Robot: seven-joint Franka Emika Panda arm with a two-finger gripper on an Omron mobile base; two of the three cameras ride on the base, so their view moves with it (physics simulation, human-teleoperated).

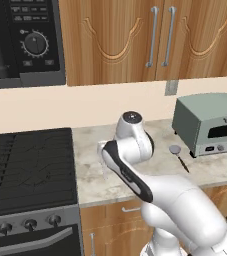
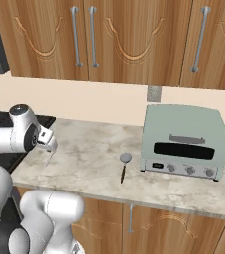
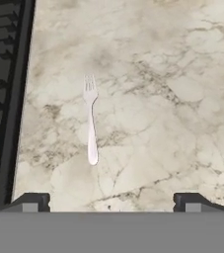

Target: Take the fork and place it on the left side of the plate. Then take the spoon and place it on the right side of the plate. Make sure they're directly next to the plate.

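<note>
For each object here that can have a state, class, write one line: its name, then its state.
fork: flat on the counter beside the stove, ungrasped
spoon: flat on the counter to the left of the toaster oven, untouched
gripper: open, above the fork
toaster oven: door shut
wall cabinets: doors shut

Your counter layout, stove to toaster oven.
You have the fork lying on the counter beside the stove; the spoon lies farther right, to the left of the toaster oven.
</note>
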